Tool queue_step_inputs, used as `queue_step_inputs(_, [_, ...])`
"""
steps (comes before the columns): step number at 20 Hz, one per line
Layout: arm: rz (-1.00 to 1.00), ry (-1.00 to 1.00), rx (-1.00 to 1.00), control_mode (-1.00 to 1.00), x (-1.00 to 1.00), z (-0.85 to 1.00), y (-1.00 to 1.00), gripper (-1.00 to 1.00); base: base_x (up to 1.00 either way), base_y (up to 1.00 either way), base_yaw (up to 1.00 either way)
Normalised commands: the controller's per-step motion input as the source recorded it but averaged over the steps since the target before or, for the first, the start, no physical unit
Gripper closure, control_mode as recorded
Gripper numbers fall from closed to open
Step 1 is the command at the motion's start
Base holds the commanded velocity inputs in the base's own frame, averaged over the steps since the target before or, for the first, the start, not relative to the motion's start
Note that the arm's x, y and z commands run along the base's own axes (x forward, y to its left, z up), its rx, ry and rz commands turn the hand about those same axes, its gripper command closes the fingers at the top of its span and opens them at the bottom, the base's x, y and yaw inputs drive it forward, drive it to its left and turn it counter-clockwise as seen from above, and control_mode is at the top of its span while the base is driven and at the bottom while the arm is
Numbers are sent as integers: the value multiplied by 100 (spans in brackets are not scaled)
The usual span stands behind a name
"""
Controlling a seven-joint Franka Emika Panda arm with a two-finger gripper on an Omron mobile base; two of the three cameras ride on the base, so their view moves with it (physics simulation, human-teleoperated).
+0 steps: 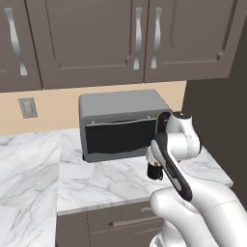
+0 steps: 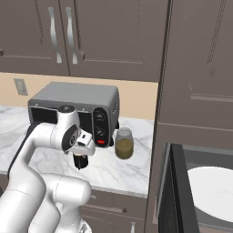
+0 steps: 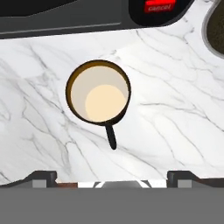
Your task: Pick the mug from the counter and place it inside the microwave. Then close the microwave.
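Note:
Looking straight down in the hand view, the black mug (image 3: 98, 96) stands upright on the white marble counter (image 3: 175, 109), its tan inside showing and its small handle pointing toward my gripper (image 3: 111, 177). The two fingertips (image 3: 43, 177) are spread wide apart with nothing between them, so it is open and hovers above the mug. From the base, the gripper (image 2: 82, 159) hangs low over the counter in front of the toaster oven; its dark fingers blend with the mug below. The microwave (image 2: 200, 157) sits at the lower right, its black door (image 2: 178, 191) swung open and the white turntable plate (image 2: 213, 189) visible.
A silver toaster oven (image 1: 120, 123) with knobs and a red button stands just behind the mug. An olive-yellow lidded jar (image 2: 124, 143) sits to its right, near the tall cabinet side (image 2: 159, 113). Wall cabinets hang above.

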Motion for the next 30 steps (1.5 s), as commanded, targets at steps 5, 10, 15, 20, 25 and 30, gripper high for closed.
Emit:
queue_step_inputs(5, [4, 4, 0, -100, 0, -10, 0, -100, 0, 0, 0])
queue_step_inputs(10, [1, 2, 0, -100, 1, -37, 0, -100, 0, 0, 0])
queue_step_inputs(15, [0, 1, 0, -100, 3, -22, 0, -100, 0, 0, 0])
queue_step_inputs(20, [2, 0, 0, -100, 12, 0, 0, -100, 0, 0, 0])
queue_step_inputs(25, [2, 1, 0, -100, 16, 0, 0, -100, 0, 0, 0])
queue_step_inputs(30, [0, 3, 0, -100, 19, 0, 0, -100, 0, 0, 0])
